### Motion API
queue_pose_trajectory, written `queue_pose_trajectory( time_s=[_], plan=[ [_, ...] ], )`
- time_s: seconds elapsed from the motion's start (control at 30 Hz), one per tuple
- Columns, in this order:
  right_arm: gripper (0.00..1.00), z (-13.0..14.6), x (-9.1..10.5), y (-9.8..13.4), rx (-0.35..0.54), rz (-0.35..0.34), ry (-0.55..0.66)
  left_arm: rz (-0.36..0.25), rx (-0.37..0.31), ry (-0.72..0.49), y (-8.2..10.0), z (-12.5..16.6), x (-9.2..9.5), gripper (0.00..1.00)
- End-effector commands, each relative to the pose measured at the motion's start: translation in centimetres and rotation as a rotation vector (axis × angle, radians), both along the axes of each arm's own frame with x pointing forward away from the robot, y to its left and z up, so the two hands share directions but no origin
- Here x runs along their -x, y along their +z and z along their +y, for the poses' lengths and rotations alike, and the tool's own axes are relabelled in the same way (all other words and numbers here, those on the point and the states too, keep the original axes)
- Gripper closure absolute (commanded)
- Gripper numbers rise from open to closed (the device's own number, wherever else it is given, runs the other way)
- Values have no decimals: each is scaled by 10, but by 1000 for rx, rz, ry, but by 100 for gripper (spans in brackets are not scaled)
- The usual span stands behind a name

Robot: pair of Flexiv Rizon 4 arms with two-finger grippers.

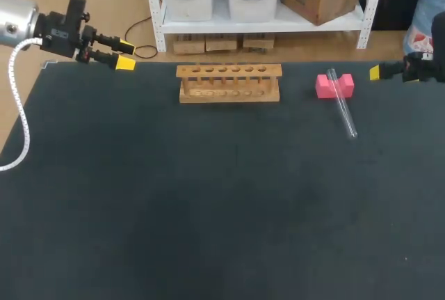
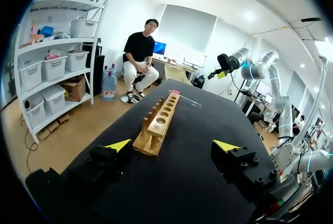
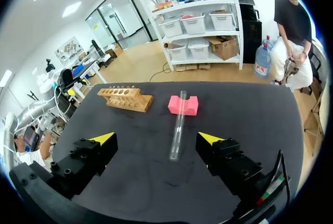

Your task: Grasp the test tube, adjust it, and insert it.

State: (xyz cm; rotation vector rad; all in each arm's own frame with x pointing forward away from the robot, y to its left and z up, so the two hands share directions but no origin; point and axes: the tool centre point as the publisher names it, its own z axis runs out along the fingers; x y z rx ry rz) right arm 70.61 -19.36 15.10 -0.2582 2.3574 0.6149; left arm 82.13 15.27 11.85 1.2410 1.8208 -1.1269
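Both my left gripper [image 2: 171, 145] and right gripper [image 3: 158, 138] stand spread, empty. The tube [image 3: 178, 125] lies propped on the block [image 3: 183, 104], apart from the rack [image 3: 125, 98]. Grasp not begun; right gripper should descend astride it.

Left tool [image 1: 125, 55] and right tool [image 3: 157, 139] (well apart) gape open.

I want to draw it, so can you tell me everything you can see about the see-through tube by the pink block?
The test tube is long, thin and clear. It looks like glass and seems empty. It lies slanted, not standing up. One end rests in the notch of the pink block and the other end rests on the dark table. In the head view it is off to the right of the wooden rack, apart from it. Nothing else touches it.
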Motion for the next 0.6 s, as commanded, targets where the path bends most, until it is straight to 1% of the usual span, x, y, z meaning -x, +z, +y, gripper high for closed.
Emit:
queue_pose_trajectory(
  time_s=[0.03, 0.23, 0.3, 0.37, 0.47, 0.6],
  plan=[
    [0, -1, 0, 4, 115, -2, -70, 1, 0, -3, 0, 0, -1, 0],
    [0, 5, -6, 6, 289, 3, -173, 1, 0, -3, 0, 0, -1, 0],
    [0, 11, -9, 6, 325, -7, -199, 1, 0, -3, 0, 0, -1, 0],
    [0, 16, -11, 3, 379, -15, -232, 1, 0, -3, 0, 0, -1, 0],
    [0, 21, -15, -2, 421, -39, -279, 1, 0, -3, 0, 0, -1, 0],
    [0, 25, -22, -12, 457, -91, -332, 1, 0, -3, 0, 0, -1, 0]
  ],
)
